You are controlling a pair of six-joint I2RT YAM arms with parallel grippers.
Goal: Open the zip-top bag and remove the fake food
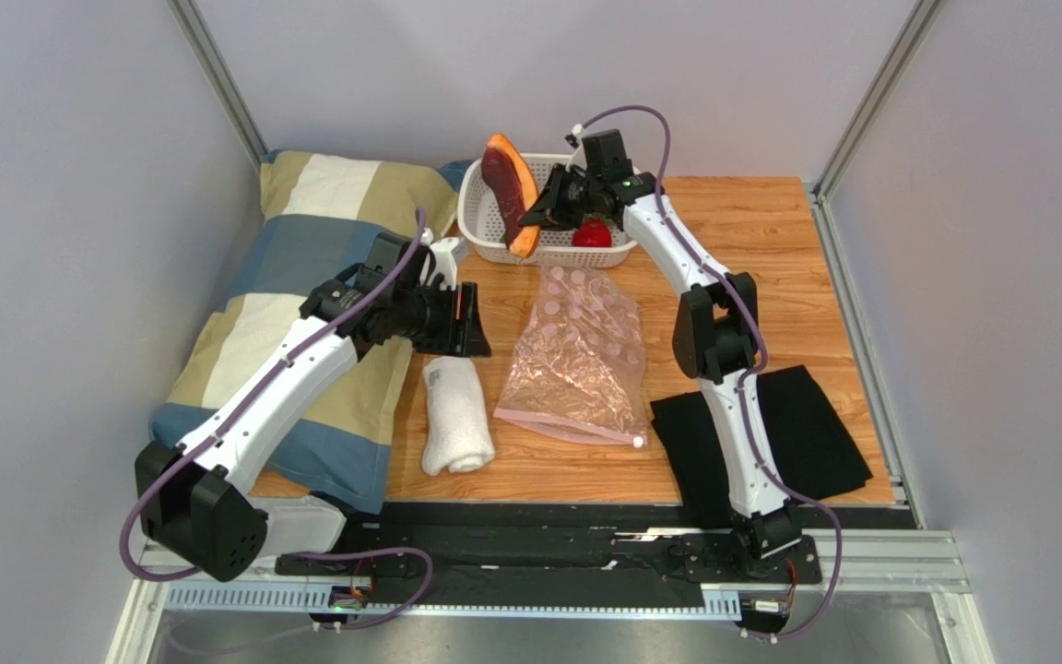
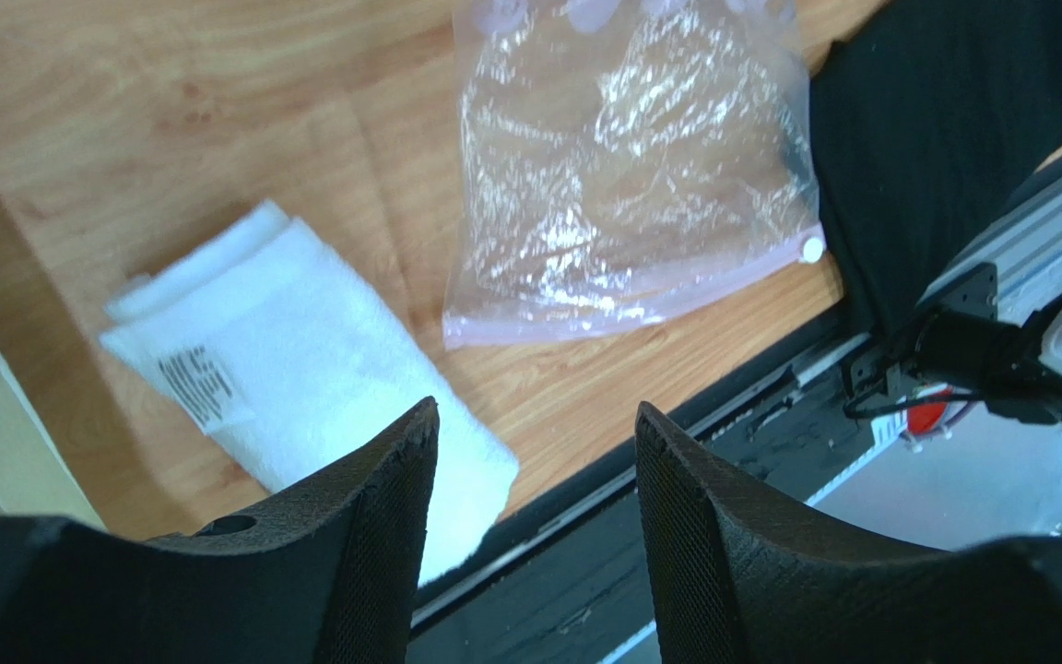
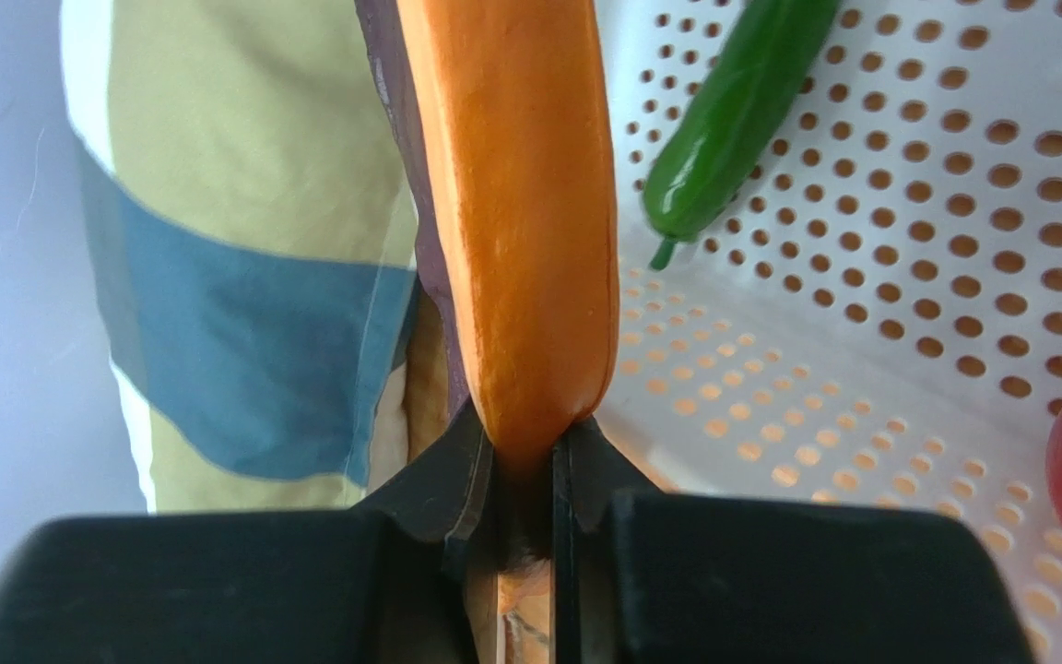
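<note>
Wide view first: the wooden worktop (image 1: pixel 772 235) carries everything, with a striped pillow (image 1: pixel 287 277) along its left edge and a black cloth (image 1: pixel 814 429) at the near right.

The left arm (image 1: pixel 274 388) reaches in over the pillow. The left fingers (image 2: pixel 391 512) are spread well apart with nothing between them, touching nothing, hanging above the worktop by the far end of the towel.

The right arm (image 1: pixel 696 263) stretches to the far side. There the right fingers (image 3: pixel 461 477) are clamped tight on one end of the purple-orange piece (image 1: pixel 509 187). That piece stands tilted at the left end of the basket (image 1: pixel 488 228), its free end pointing up and away. Whether it touches the rim I cannot tell.

Centre of the worktop: the bag (image 1: pixel 578 360) lies flat, clear and crinkled, between towel and black cloth. Its pink zip strip is at the near end, with the white slider (image 1: pixel 638 441) at the near right corner. The far end points toward the basket.

The white perforated basket sits at the far edge, just beyond the bag.

The rolled white towel (image 1: pixel 454 415) lies just left of the bag and beside the pillow.

Inside the basket, a slim green pepper (image 3: pixel 738 97) rests on the perforated floor. The red tomato (image 1: pixel 592 235) sits at the near side, under the right wrist.
</note>
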